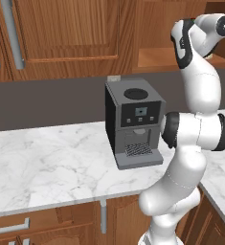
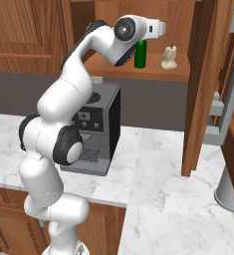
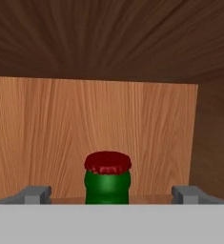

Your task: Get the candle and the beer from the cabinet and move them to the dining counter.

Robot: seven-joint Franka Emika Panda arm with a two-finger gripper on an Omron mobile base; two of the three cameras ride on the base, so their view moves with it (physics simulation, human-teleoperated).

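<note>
Nearest the cameras, the white arm (image 1: 195,129) rises from the base in front of low wooden drawer units, bends at a dark elbow joint and reaches up and forward into the open cabinet (image 2: 138,74). Below it lies the marble worktop (image 1: 47,167), and on that worktop stands a dark grey coffee machine (image 1: 133,122), set back near the grey wall and just beside the arm's elbow. In the right base view the worktop turns a corner and runs on toward the right, where the cabinet's open door (image 2: 200,89) hangs edge-on with its long grey bar handle (image 2: 228,99). Higher and farther in, the gripper (image 3: 111,193) is held level at the cabinet shelf, its two finger tips (image 3: 35,194) spread wide apart with nothing between the pads. The beer (image 2: 140,54) stands upright on the shelf right in front of the hand; in the hand view its red cap and green neck sit centred in the gap between the fingers, touching neither. The candle (image 2: 169,58) sits on the same shelf, near the bottle on its right and apart from it, closer to the open door. Behind both is the plain wooden back wall of the cabinet.
</note>
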